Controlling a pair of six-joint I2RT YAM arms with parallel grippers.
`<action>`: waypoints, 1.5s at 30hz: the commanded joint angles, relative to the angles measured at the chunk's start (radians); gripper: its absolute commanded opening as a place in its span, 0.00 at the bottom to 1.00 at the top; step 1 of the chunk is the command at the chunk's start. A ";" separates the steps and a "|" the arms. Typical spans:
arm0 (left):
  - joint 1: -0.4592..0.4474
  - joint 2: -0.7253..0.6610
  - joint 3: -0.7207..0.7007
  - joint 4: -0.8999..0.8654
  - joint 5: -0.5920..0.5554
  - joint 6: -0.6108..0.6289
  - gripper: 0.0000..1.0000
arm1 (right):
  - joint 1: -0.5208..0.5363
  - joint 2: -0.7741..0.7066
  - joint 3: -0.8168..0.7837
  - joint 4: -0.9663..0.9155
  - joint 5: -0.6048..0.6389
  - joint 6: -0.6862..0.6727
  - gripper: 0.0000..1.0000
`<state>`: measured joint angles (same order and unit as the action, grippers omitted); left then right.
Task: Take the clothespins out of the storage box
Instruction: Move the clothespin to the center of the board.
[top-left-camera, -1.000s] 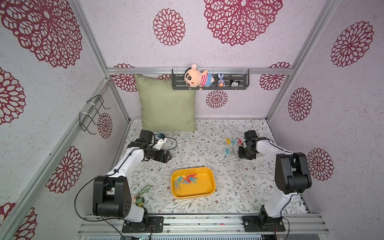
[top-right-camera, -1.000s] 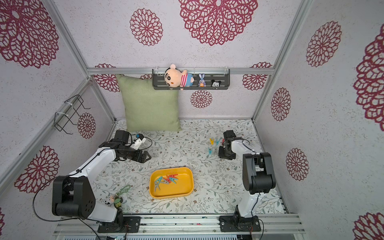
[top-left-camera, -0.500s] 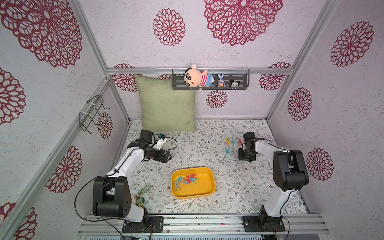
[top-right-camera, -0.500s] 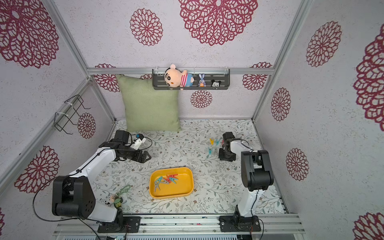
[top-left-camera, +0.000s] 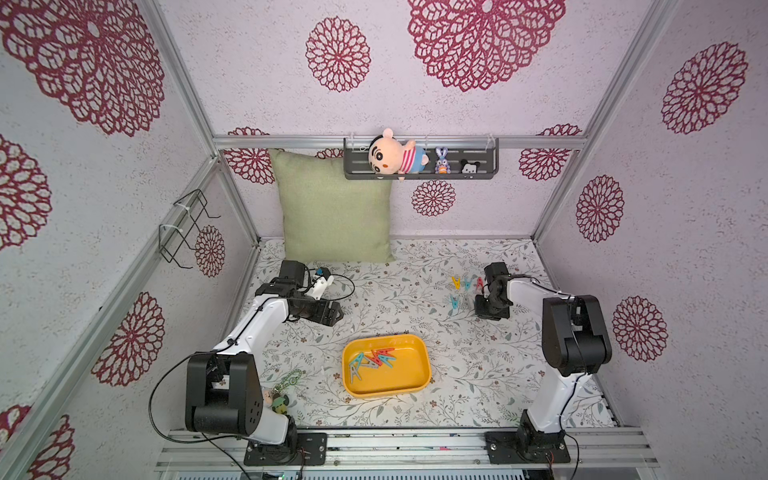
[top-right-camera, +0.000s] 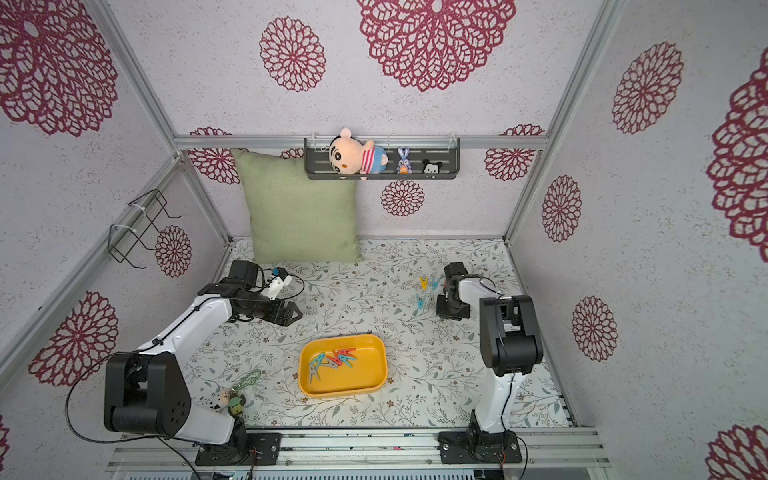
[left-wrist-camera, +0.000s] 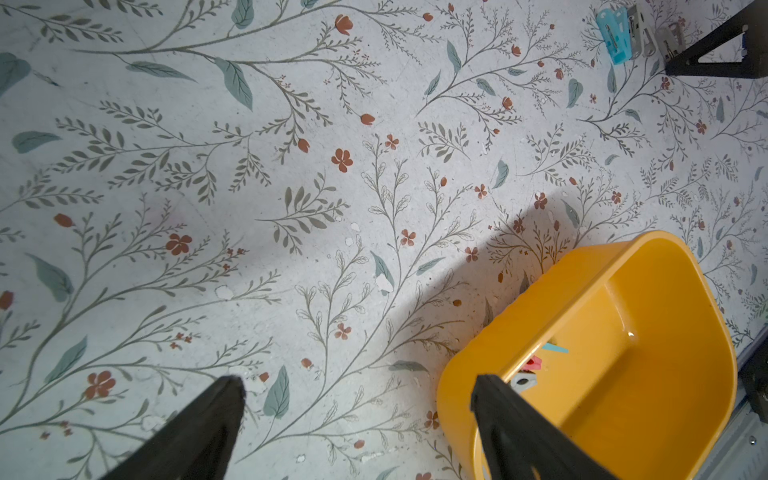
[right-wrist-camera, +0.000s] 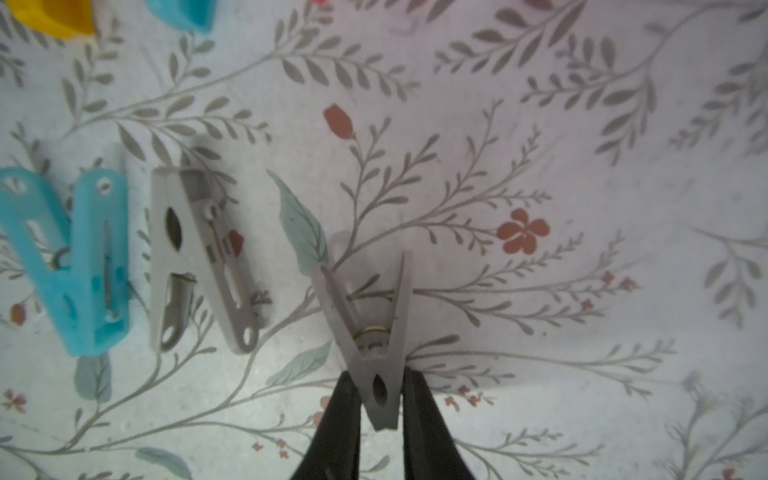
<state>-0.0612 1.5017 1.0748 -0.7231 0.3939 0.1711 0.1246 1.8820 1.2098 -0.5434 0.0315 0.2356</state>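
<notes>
R gripper (right-wrist-camera: 376, 399) pinched nearly closed on grey clothespin (right-wrist-camera: 370, 332) low over mat (right-wrist-camera: 540, 145), R arm stretched fwd, L gripper (left-wrist-camera: 356, 379) wide open, empty, beside storage box (top-left-camera: 403, 378), more clothespins (top-left-camera: 372, 359) inside

A green pillow (top-left-camera: 334, 208) leaned upright against the back wall, standing on the floral-print table cover (top-left-camera: 395, 307). Just beside its upper corner hung a dark grey slotted shelf (top-left-camera: 487, 162) bearing a plush boy doll (top-left-camera: 392, 158) lying on its side, a small blue bunny figure (top-left-camera: 442, 161) and a black-and-white mouse-head figure (top-left-camera: 470, 167). A black wire rack (top-left-camera: 183, 226) hung on the side wall. A keychain charm (top-left-camera: 279, 401) on a green chain (top-left-camera: 291, 377) lay near the front edge.
</notes>
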 joint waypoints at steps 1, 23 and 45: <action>-0.006 -0.020 -0.006 0.004 0.003 0.005 0.94 | 0.004 0.033 0.033 -0.009 0.007 -0.017 0.14; -0.006 -0.022 -0.008 0.003 0.008 0.005 0.94 | 0.004 0.059 0.112 -0.046 -0.011 -0.011 0.37; 0.010 -0.009 -0.007 0.018 -0.024 -0.010 0.94 | 0.451 -0.457 0.095 -0.147 -0.062 0.162 0.36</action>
<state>-0.0601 1.5017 1.0748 -0.7208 0.3779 0.1665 0.4789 1.4448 1.3357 -0.6762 0.0025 0.3355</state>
